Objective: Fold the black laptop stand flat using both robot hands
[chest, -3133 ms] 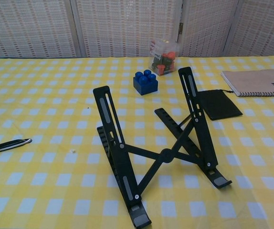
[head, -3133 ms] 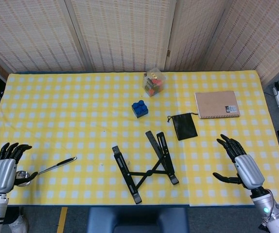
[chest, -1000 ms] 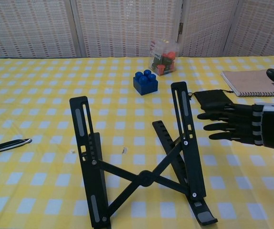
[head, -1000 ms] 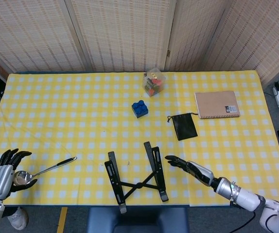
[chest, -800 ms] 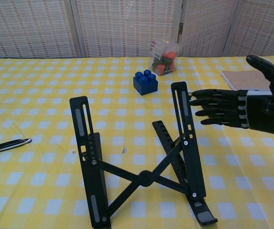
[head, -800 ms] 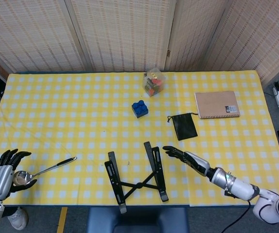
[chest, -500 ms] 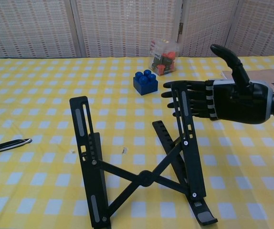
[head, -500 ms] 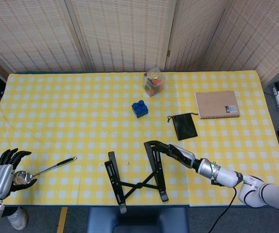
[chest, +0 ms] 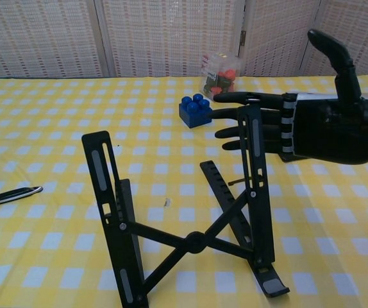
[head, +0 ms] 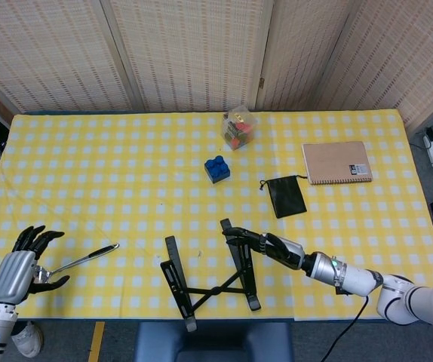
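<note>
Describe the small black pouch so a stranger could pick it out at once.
On the yellow checked tablecloth, look right of centre, just below and left of the tan spiral notebook. The black drawstring pouch lies flat there, cord trailing from its top left corner. Unlike the black laptop stand nearer the front edge, it is soft, rectangular fabric.

Right hand (head: 271, 243) seemingly touching upright black laptop stand (head: 210, 280).

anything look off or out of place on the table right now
Nothing looks spilled or damaged. The black laptop stand is still propped open, and only the right hand is at its upper right bar; the left hand sits far off by the spoon.
</note>
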Motion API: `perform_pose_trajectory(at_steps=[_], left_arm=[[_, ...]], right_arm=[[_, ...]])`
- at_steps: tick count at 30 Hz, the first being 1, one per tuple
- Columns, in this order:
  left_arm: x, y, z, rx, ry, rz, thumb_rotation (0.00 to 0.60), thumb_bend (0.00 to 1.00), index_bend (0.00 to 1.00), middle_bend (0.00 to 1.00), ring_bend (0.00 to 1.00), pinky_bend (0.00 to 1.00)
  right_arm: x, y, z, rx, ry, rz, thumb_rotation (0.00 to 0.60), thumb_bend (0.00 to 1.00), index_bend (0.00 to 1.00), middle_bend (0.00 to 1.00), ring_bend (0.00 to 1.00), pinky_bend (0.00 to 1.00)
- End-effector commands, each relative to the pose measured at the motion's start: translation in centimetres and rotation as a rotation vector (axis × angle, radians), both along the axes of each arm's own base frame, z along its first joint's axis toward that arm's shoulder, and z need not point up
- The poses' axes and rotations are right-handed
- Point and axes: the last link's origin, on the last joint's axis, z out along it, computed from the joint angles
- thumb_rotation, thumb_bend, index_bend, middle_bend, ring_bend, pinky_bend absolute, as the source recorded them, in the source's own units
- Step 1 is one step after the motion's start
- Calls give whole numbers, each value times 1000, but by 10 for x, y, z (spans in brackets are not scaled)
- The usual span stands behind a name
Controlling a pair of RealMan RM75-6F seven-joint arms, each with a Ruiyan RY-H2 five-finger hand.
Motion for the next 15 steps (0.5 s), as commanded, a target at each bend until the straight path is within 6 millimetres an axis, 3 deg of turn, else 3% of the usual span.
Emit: perform_pose_trajectory(at_steps=[1, 5, 9, 15], left_arm=[[14, 5, -11, -67, -44, -69, 600, 172, 221, 264, 114, 0], [31, 11, -26, -194, -146, -146, 600, 170, 183, 260, 99, 0], [47, 19, -39, -316, -252, -228, 592, 161, 106, 190, 46, 0], [59, 23, -55, -454, -263, -279, 447, 135, 77, 147, 11, 0]], right_arm=[[-3, 4, 4, -2, 4, 4, 0, 0, 0, 38, 71, 0], [-4, 2, 5, -5, 5, -11, 0, 0, 0, 38, 71, 0], [-3, -4, 6, -13, 23, -20, 0, 0, 0, 38, 75, 0], [-1, -10, 6, -5, 38, -32, 0, 0, 0, 38, 75, 0]])
